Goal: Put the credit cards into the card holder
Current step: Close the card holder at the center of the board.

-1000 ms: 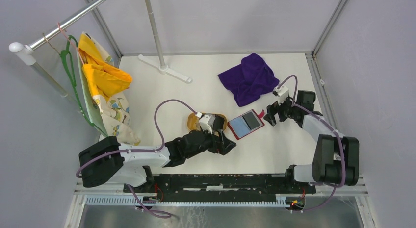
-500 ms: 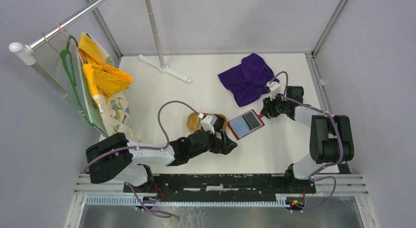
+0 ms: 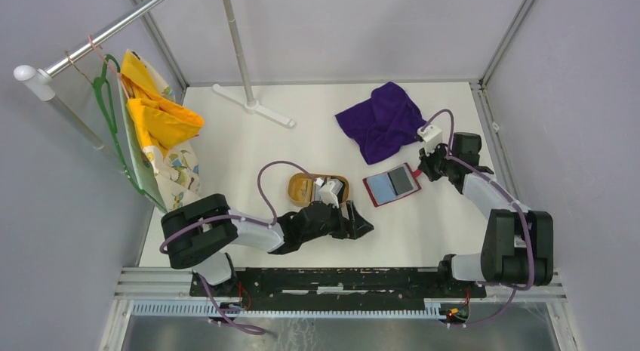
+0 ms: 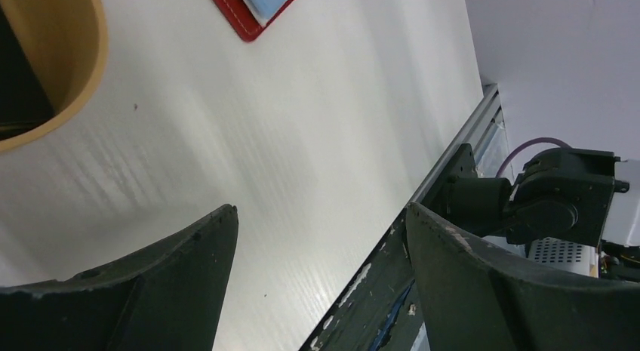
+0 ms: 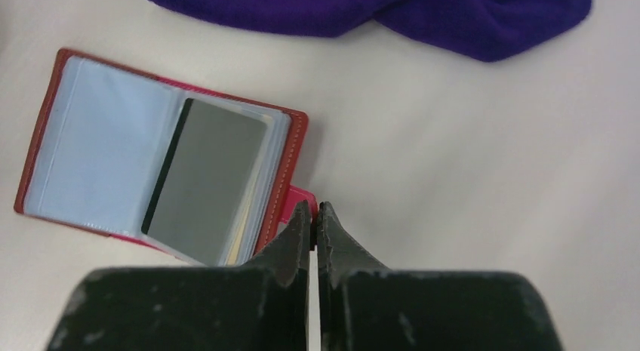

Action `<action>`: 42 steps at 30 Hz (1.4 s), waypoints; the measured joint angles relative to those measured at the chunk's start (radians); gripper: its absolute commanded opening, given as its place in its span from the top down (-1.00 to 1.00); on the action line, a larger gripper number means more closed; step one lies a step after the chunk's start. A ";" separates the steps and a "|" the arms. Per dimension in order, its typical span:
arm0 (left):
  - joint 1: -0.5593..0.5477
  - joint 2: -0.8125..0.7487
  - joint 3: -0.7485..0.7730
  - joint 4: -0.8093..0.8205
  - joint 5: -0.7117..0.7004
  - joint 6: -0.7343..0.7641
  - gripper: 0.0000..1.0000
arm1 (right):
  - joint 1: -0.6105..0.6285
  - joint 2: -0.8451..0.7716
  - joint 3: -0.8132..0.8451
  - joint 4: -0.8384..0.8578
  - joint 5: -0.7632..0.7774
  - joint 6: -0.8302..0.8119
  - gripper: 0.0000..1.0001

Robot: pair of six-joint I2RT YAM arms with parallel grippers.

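Red card holder (image 5: 106,147) lies open on the white table (image 5: 453,177), one grey card (image 5: 207,177) in its sleeve. Right gripper (image 5: 315,215) pinches its snap tab (image 5: 299,198), apparently to drag it to the right. Left gripper (image 4: 317,215), jaws apart, hovers beside the wooden tray (image 4: 79,56), probably ready to reach for the card holder.

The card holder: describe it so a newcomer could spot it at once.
Find the purple cloth, at the back of the table. Just nearer the arms lies the card holder, tab in the right gripper. It alone is red, open flat, showing a grey card.
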 measured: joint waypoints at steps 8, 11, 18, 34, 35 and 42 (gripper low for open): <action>-0.005 0.050 0.183 -0.145 0.000 -0.003 -0.74 | -0.047 -0.113 -0.105 -0.195 0.106 -0.199 0.26; -0.008 0.061 0.253 -0.217 -0.014 -0.002 -0.73 | -0.087 -0.130 -0.127 -0.260 0.116 -0.239 -0.03; 0.010 0.127 0.502 -0.500 -0.071 0.134 -0.65 | -0.137 -0.178 -0.061 -0.254 0.013 -0.191 0.04; 0.291 0.399 0.792 -0.695 0.228 0.293 -0.61 | -0.166 0.154 0.045 -0.222 -0.116 0.066 0.08; 0.291 0.415 0.809 -0.705 0.245 0.293 -0.61 | -0.166 0.158 0.047 -0.218 -0.119 0.069 0.09; 0.295 0.496 0.899 -0.734 0.308 0.293 -0.56 | -0.168 0.216 0.089 -0.216 -0.153 0.068 0.19</action>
